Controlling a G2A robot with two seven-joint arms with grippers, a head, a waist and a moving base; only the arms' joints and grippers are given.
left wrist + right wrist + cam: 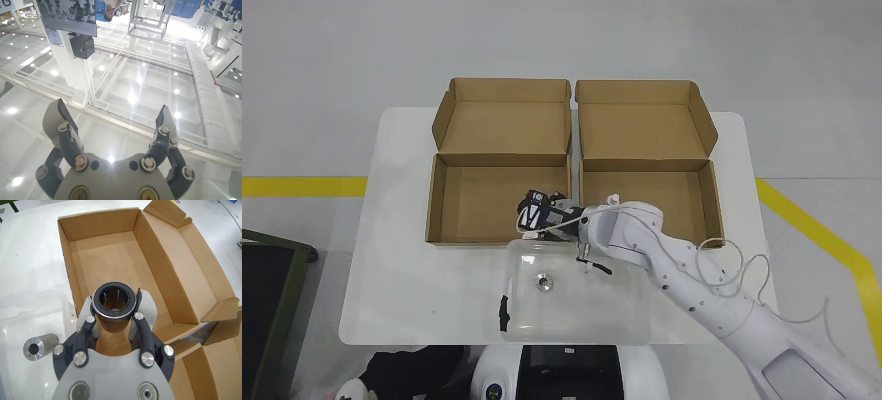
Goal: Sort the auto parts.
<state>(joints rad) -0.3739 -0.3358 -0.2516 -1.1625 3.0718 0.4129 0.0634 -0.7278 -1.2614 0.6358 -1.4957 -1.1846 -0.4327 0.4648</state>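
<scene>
Right claw (115,306) grips a black-rimmed bearing (114,300) over the cardboard box (105,256); steel sleeve (40,346) waits near that box. Left claw (112,103) wide. Sorting barely begun, I'd say.

My right hand (114,297) is clamped around a short, dark, cylindrical bearing (113,324). It has a black end ring, and its hollow bore faces back toward my wrist. Under my hand is the near corner of an open cardboard box (113,256). Beside my hand, a plain grey metal sleeve (40,346) with a small centre hole stands on end.
</scene>
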